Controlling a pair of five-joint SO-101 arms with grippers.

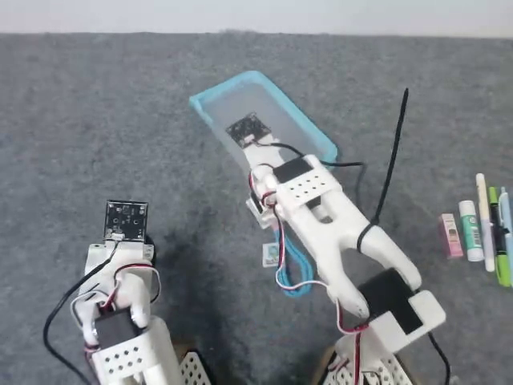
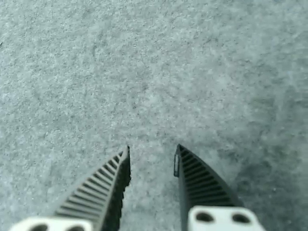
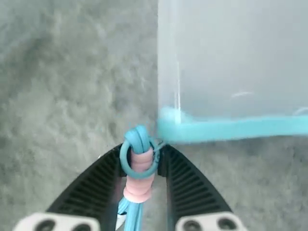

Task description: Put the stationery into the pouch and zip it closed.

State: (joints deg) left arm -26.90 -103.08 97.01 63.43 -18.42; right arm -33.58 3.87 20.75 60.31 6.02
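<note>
High view: the blue-edged pouch (image 1: 240, 104) lies mid-bench (image 1: 96, 120), partly under the right arm; the stationery (image 1: 481, 228) lies at the right edge. Left wrist view: the left fingers (image 2: 108, 187) stand parted over the bench. Right wrist view: the right fingers (image 3: 185, 183) are clenched on the zip pull (image 3: 139, 171).

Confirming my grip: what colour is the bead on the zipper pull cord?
Pink bead; right wrist view.
</note>
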